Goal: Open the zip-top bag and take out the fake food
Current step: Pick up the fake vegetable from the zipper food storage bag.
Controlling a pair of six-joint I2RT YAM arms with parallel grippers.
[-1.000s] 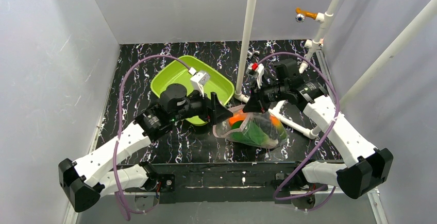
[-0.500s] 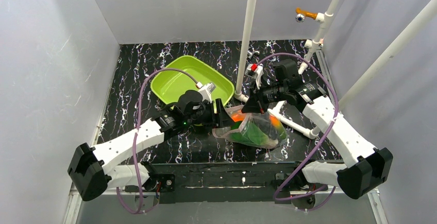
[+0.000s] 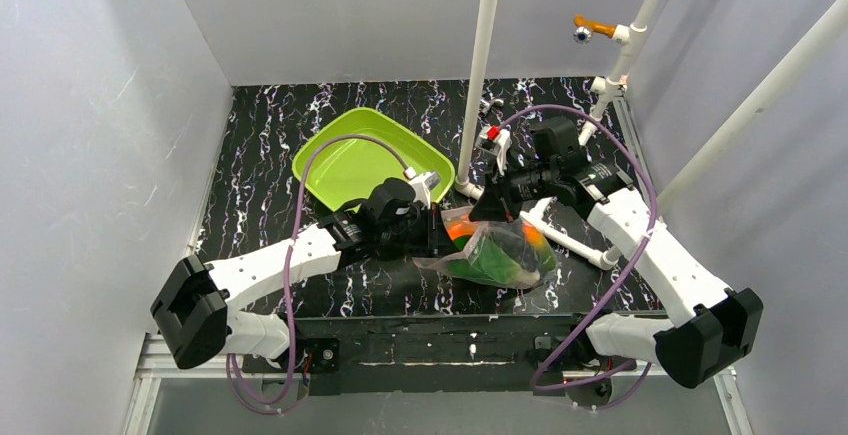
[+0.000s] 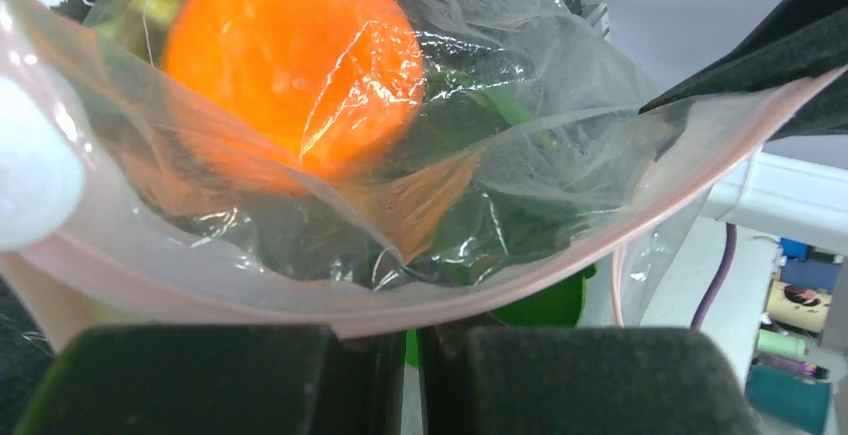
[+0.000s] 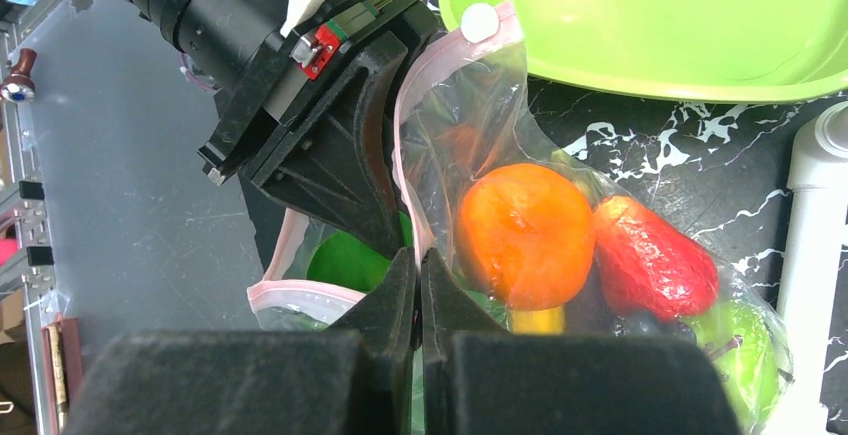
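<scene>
Top external view: zip-top bag [image 3: 500, 255] lies on table [image 3: 255, 205] just beside green tray [image 3: 340, 170], long axis left-right, pink zip edge toward left | zip edge largely hidden behind grippers; deeper contents indistinct | holds fake food [image 3: 495, 245]: orange [image 5: 525, 235], red fruit [image 5: 655, 260], green pieces | left gripper [image 4: 410, 340] pinched on zip strip | right gripper [image 5: 420, 265] clamped on strip

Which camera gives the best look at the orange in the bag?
Right wrist: the orange shows whole and sharp inside the zip-top bag, beside a red fruit. Left wrist shows it close, but wrinkled plastic blurs it. Top external shows only a small orange patch.
</scene>
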